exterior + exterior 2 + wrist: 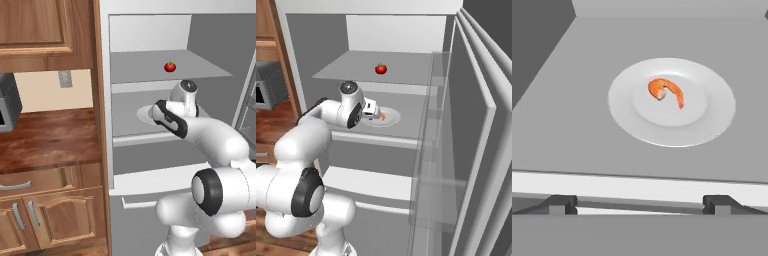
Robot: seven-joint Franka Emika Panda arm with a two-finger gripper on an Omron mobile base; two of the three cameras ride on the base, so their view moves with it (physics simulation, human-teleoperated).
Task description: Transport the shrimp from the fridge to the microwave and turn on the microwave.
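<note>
A small curved orange-pink shrimp (pixel 666 93) is seen lying at the centre of a round white plate (pixel 712 120). The plate is set on the middle shelf (pixel 572 125) of the open fridge (pixel 150 30), toward the front of that shelf. The gripper (pixel 639 204) is held just in front of the plate, at the shelf's front edge, and its two dark fingertips (pixel 561 204) are spread wide apart with nothing between them.

The step in hand is judged to be the reach for the shrimp. It would be done well if the hand were carried forward over the near rim of the plate and lowered so that the open fingers stand either side of the shrimp's curved body. The shrimp is tiny, so the fingers should be centred closely before they are closed, and the plate should not be nudged.

The shelf under the plate is flat and grey. On the shelf above the plate a red tomato (pixel 170 67) with a green top is seen. Below the plate a lower drawer (pixel 150 195) is shown. To the right of the plate the fridge door (pixel 481 150) is swung open. To the left of the plate, outside the fridge, brown wooden cabinets (pixel 45 30) and a wooden counter (pixel 50 140) are seen, and a dark box, perhaps the microwave (pixel 7 102), is partly shown at the picture's edge.
</note>
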